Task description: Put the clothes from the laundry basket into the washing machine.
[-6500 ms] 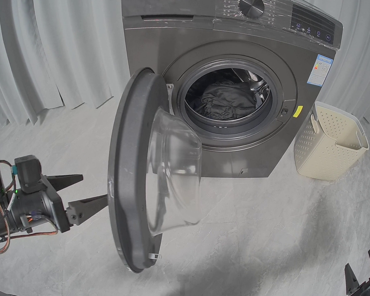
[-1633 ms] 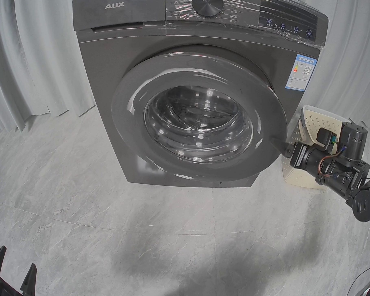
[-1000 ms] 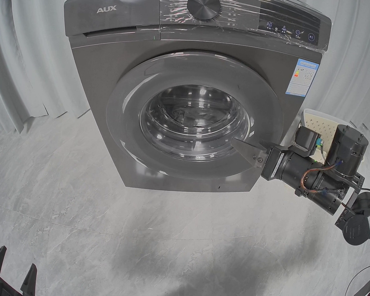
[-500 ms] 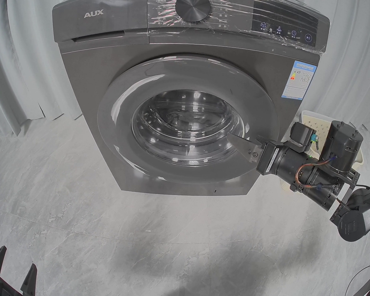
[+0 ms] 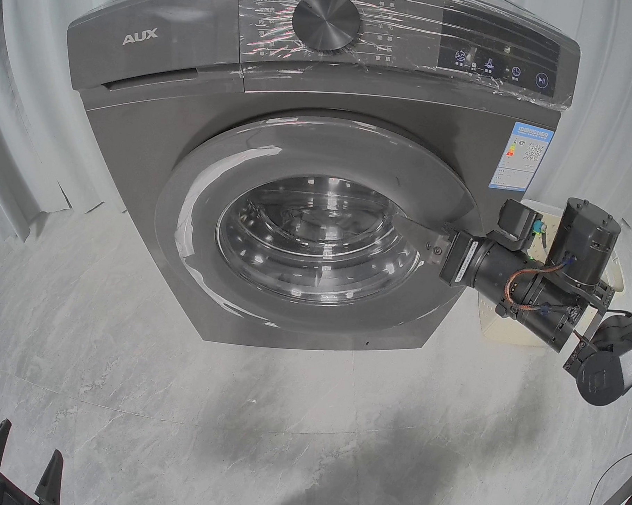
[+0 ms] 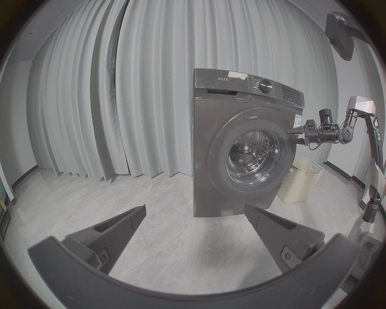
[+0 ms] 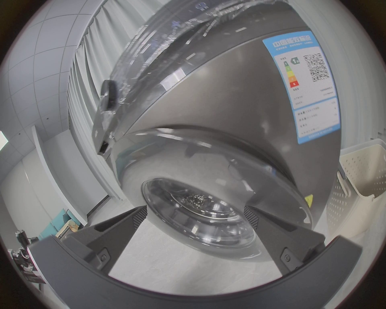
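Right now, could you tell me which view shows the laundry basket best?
The left wrist view: the laundry basket stands nearly whole on the floor beside the washing machine. In the head view the right arm hides most of it; the right wrist view catches only one perforated corner.

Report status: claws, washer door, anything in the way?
Right claw open, at right edge of door. Left claw open, low, empty. Door shut; basket beside washer. Nothing in the way.

The shut door fills the frame's centre and bars the drum. Bare floor across the lower half lies open. At right, the basket stands just beside the washer. Curtains close off the upper left.
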{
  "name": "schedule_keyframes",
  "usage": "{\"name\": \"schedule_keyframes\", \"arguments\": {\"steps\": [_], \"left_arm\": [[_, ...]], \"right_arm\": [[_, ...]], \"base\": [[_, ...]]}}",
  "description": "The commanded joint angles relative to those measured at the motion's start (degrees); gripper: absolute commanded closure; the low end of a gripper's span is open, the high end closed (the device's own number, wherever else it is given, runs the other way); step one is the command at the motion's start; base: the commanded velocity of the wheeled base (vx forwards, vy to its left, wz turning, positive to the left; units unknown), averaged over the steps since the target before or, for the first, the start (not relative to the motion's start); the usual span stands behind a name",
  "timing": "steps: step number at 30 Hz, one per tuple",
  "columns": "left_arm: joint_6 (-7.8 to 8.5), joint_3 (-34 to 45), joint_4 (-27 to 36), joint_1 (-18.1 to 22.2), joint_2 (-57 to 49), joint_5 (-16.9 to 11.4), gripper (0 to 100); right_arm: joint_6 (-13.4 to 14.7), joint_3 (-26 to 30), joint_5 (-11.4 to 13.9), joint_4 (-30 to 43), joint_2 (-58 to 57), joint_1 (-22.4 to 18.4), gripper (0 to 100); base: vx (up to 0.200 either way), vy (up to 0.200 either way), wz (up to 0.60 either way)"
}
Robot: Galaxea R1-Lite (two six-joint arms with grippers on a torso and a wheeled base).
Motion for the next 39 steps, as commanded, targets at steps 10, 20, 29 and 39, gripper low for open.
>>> {"name": "schedule_keyframes", "arguments": {"steps": [10,20,29,39], "left_arm": [[-0.01,1.0,0.0,0.0,-0.7,0.0,0],[-0.10,1.0,0.0,0.0,-0.6,-0.1,0],[-0.10,1.0,0.0,0.0,-0.6,-0.1,0],[-0.01,1.0,0.0,0.0,-0.6,-0.1,0]], "right_arm": [[-2.1,0.4,-4.9,-1.1,-0.2,-3.2,0],[-5.0,32.6,3.1,-5.2,-22.3,8.0,0],[-5.8,43.7,3.5,3.5,-51.3,-4.2,0],[-9.7,33.9,4.4,37.4,-78.6,-17.5,0]], "base": [[0.000,0.000,0.00],[0.000,0.000,0.00],[0.000,0.000,0.00],[0.000,0.000,0.00]]}}
